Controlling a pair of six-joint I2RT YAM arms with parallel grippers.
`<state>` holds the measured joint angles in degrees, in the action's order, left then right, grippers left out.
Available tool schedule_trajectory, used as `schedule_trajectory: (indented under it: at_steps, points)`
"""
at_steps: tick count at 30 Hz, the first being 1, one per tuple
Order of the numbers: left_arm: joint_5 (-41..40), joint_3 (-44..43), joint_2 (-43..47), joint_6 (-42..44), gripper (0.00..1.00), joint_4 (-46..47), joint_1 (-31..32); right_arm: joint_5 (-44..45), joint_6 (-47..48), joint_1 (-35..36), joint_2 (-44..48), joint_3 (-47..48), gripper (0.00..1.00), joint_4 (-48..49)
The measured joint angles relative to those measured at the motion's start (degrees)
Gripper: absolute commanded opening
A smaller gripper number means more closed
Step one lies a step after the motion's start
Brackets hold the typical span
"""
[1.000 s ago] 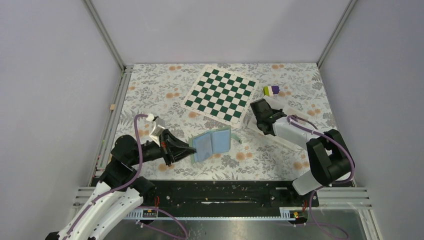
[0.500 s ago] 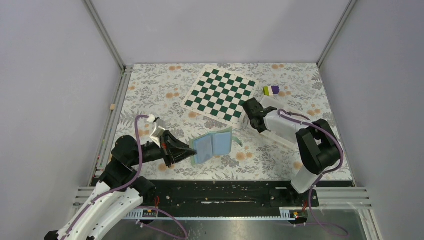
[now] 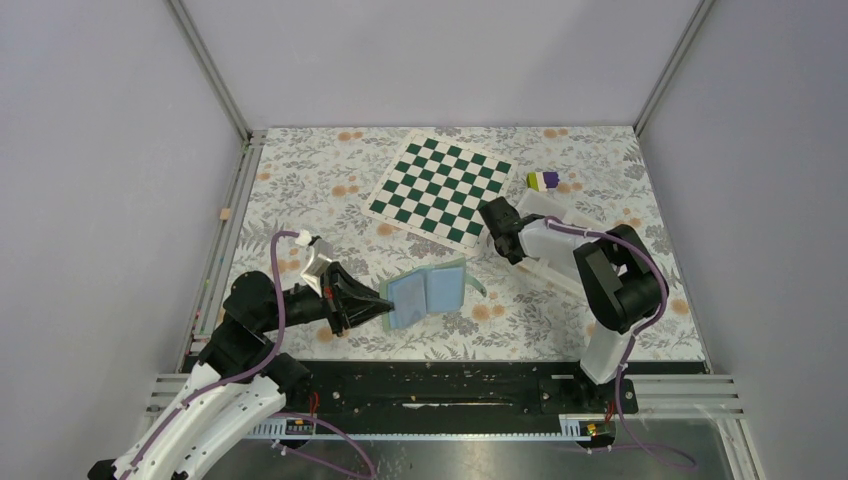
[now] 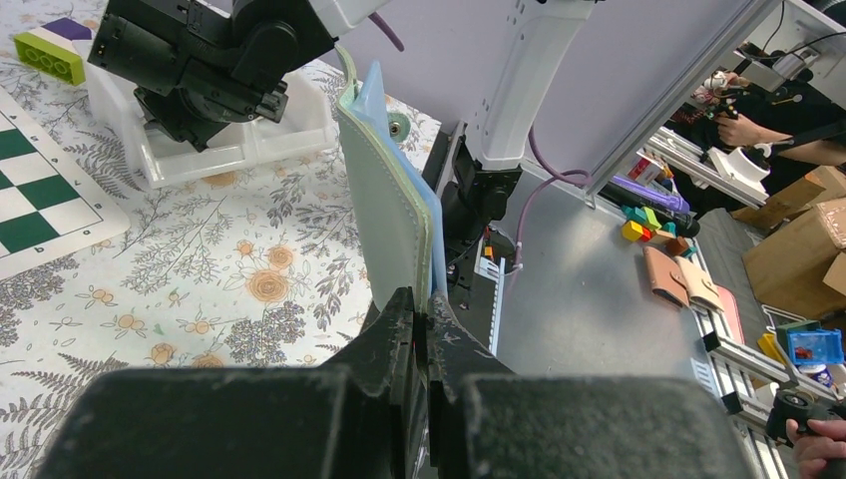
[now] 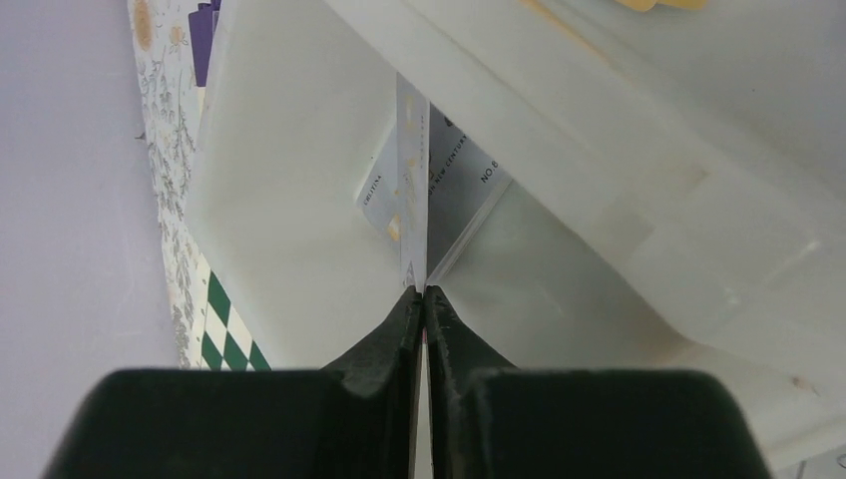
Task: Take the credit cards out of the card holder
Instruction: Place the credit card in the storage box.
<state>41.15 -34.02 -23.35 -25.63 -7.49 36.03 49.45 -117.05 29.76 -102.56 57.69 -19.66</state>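
Floral-print bench (image 3: 300, 170) carries a green-and-white chequered mat (image 3: 440, 190) at far centre, a white tray (image 3: 548, 206) at right, and a purple-and-green block (image 3: 543, 180) just beyond the tray.

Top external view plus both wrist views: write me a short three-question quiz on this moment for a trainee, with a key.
1. True or false: the left gripper grips the open card holder by an edge.
2. Which pinches a bare credit card? A left gripper, B right gripper, C neither.
3. Fill in: that card hangs edge-on inside the white ____.
Key: 1 true; 2 B; 3 tray.
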Motion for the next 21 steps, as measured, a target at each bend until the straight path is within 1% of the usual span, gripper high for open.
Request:
schedule_trajectory:
  at_steps: [4,8,12,17,21]
  points:
    - [-0.02,0.0,0.0,0.17,0.0,-0.02,0.15,-0.09,0.0,-0.59,-0.52,0.0,0.15,2.45]
    - [-0.02,0.0,0.0,0.22,0.0,-0.04,0.15,-0.66,0.0,-0.9,-0.57,-0.02,0.26,3.67]
    - [-0.02,0.0,0.0,0.31,0.0,-0.04,0.15,-1.07,0.0,-1.01,-0.57,-0.26,0.27,5.14]
    - [-0.15,0.0,0.0,0.35,0.0,-0.07,0.15,-1.14,0.0,-1.36,-0.57,-0.46,0.35,5.6]
    - [-0.72,0.0,0.0,0.37,0.0,-0.07,0.2,-1.62,0.0,-1.84,-0.57,-0.46,0.38,6.73]
